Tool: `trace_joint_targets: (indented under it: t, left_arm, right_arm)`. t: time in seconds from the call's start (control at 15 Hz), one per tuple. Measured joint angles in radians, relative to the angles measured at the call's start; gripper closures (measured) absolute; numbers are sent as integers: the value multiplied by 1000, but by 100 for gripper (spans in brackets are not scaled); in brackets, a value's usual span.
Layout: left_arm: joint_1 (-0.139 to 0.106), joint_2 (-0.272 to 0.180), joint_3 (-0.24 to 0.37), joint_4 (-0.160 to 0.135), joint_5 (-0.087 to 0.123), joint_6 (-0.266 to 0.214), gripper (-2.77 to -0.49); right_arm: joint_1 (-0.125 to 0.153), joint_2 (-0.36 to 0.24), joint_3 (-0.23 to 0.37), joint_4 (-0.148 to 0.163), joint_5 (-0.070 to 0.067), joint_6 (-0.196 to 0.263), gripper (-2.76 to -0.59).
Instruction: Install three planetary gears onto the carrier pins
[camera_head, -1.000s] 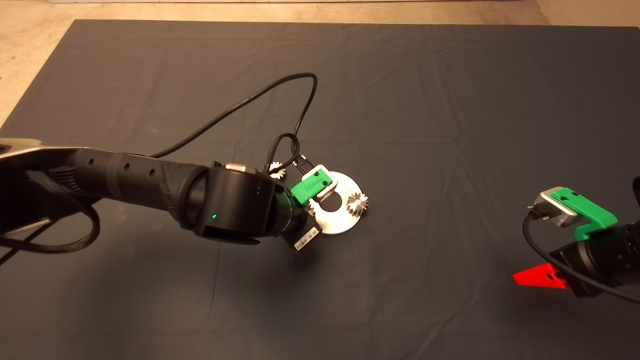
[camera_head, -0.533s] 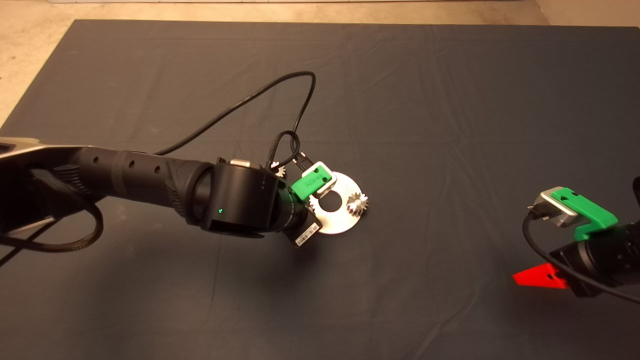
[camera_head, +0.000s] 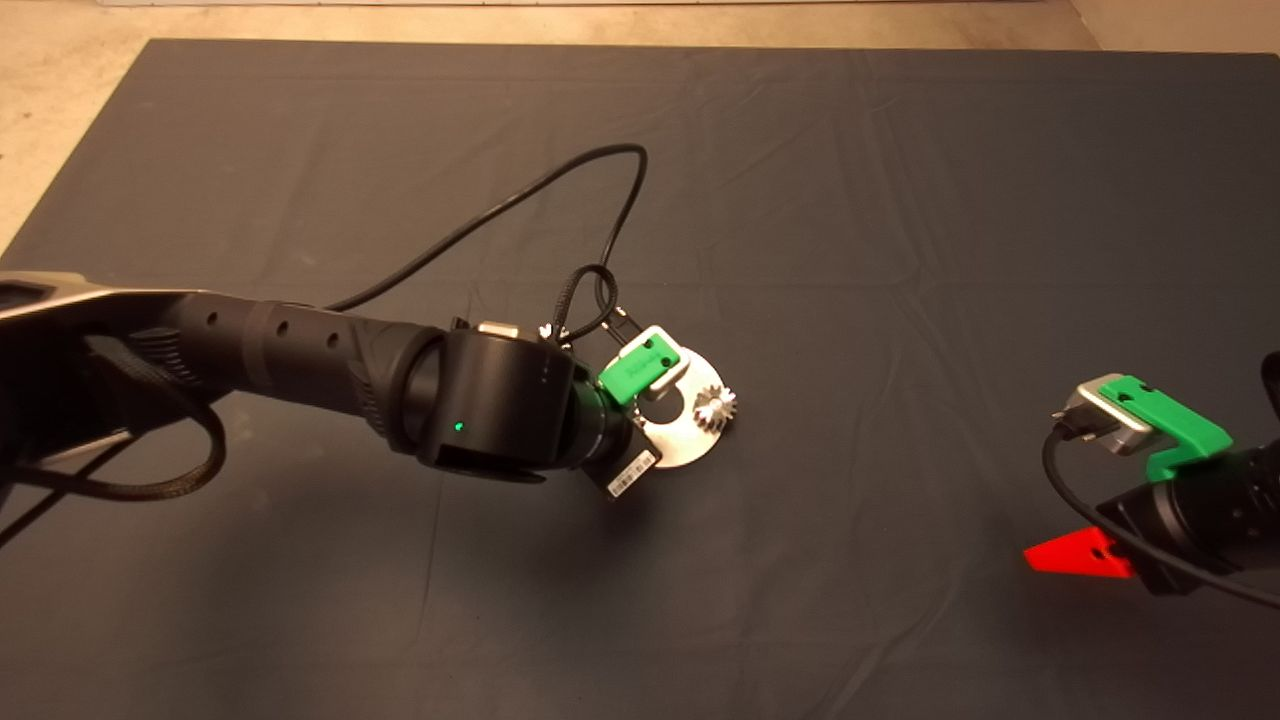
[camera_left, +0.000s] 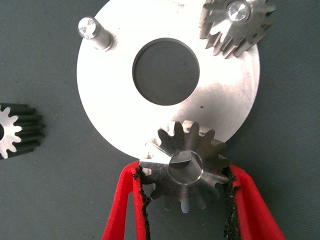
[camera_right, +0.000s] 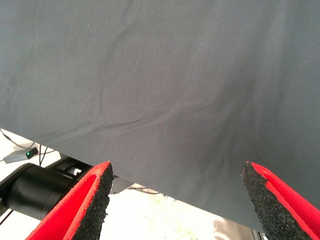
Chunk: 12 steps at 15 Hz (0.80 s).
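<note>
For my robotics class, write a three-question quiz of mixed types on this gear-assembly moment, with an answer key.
1. True or false: the right end effector grips a gear.
2. How many pins on the carrier disc show no gear on them? A) none B) one C) two
3. Fill in: the left end effector is shut on a ___.

Key:
1. False; it waits open at the mat's lower right.
2. B; only the bare pin. The seated gear covers one pin, and the held gear sits over a pin at the disc's rim. A loose gear lies on the mat.
3. Gear.
</note>
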Motion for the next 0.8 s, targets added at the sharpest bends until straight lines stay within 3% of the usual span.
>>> trace_joint_targets:
  t: [0.8]
  left_arm:
    - [0,-8,-14,0,1,-10,-60]
  right_arm:
    - [5,-1,0,3,3,0,-191]
